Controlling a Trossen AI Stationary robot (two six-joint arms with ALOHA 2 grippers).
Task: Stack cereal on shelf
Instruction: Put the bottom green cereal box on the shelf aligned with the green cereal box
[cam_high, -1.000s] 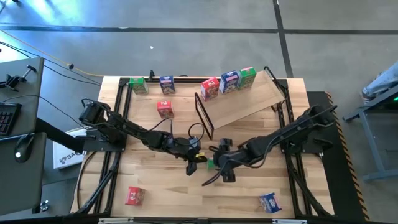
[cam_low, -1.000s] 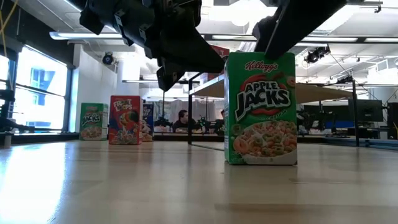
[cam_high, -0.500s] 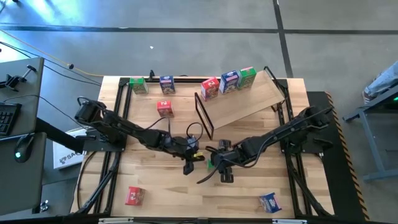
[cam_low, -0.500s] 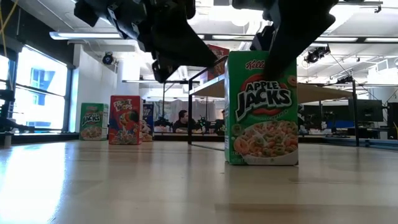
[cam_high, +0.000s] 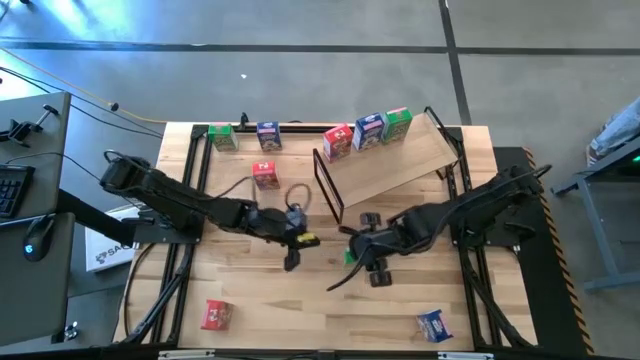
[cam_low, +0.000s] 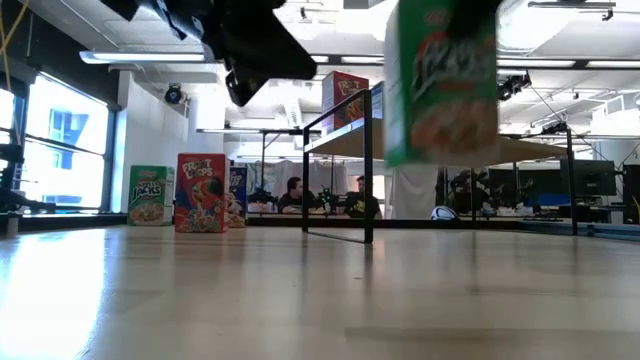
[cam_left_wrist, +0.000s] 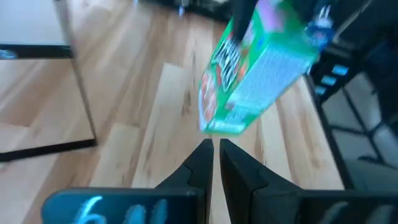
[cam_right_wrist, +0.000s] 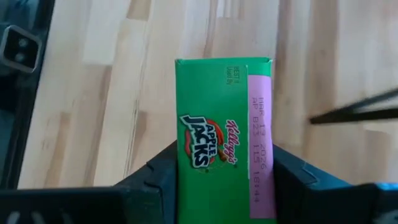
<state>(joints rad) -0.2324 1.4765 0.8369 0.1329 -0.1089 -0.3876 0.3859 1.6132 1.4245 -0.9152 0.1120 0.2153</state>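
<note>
Green cardboard Apple Jacks cereal box sits clamped between the two dark fingers of the right gripper, fingers closed against its side panels; pink date strip runs along one edge. Low view shows the same box clear of the table, hanging in the air with bare planks beneath it. High view puts this gripper near the middle of the light planked wooden table, just in front of the black metal frame end of the shelf.

Left gripper hovers just to the left of the right one, apart from the box. Its fingers are pressed together with only a sliver of gap, holding nothing; the green box shows tilted ahead of them in the left wrist view.

Light plywood shelf board lies tilted at the far right of the table. Along its far edge stand three boxes in a row: a red one, a blue one, a green one.

Loose boxes on the table:
- small green box and blue box at the far left edge
- red box nearer the middle, left of the shelf frame
- red box at the near left
- blue box at the near right, lying flat

Low view: people seated in the room beyond the table.
</note>
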